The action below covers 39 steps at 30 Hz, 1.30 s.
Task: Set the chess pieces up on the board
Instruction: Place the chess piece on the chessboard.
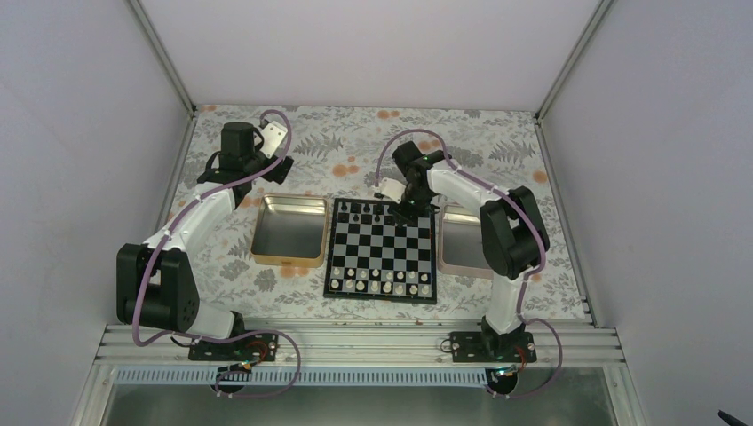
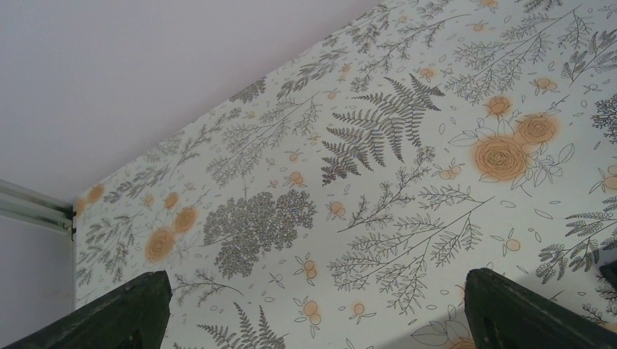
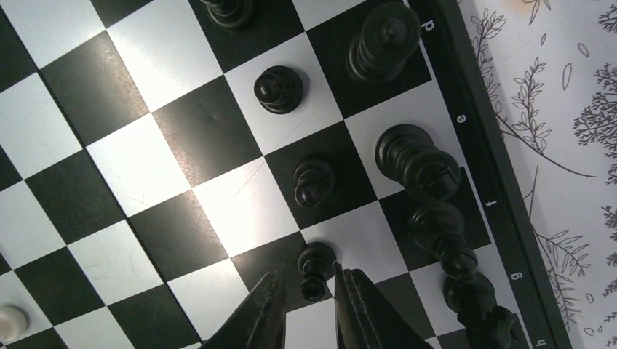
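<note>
The board (image 1: 330, 257) lies in the middle of the table, and close up in the right wrist view its black border (image 3: 473, 145) runs down the right side. My right gripper (image 3: 309, 276) stands over the far right corner (image 1: 410, 209), its jaws slightly open on either side of a black pawn (image 3: 316, 256) that stands upright on a square. A small gap shows at the left finger. More black pawns (image 3: 278, 89) stand in the same row, with taller black pieces (image 3: 418, 160) along the edge row. My left gripper (image 2: 314, 291) hangs wide open and empty over the floral cloth, at the far left (image 1: 277, 162).
A gold tray (image 1: 289, 231) sits left of the board and a silver tray (image 1: 462, 241) right of it, partly under the right arm. Small white pieces (image 1: 382, 281) fill the board's two near rows. One white piece (image 3: 11, 320) shows at the lower left.
</note>
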### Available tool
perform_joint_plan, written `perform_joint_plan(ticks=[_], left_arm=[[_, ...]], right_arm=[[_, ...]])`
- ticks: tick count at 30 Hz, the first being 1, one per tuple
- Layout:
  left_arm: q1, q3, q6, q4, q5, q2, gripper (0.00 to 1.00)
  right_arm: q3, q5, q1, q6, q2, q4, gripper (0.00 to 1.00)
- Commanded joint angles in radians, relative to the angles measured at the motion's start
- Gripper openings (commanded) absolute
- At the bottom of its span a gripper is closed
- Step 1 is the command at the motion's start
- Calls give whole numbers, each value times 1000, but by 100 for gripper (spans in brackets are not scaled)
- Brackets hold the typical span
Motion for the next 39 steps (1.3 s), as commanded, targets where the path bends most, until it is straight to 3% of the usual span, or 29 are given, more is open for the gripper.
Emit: perform_joint_plan(ticks=[1,27,39], left_arm=[[-4,-7,-1,9,13,-27,100],[-3,-14,2,11,16,-27,100],[-4,-12,2,13,16,-24,100]], right_arm=[[-13,7,6,-3,-22,6,21],[-25,25,19,-8,34,22,22],[-21,52,19,-2,30,27,9]])
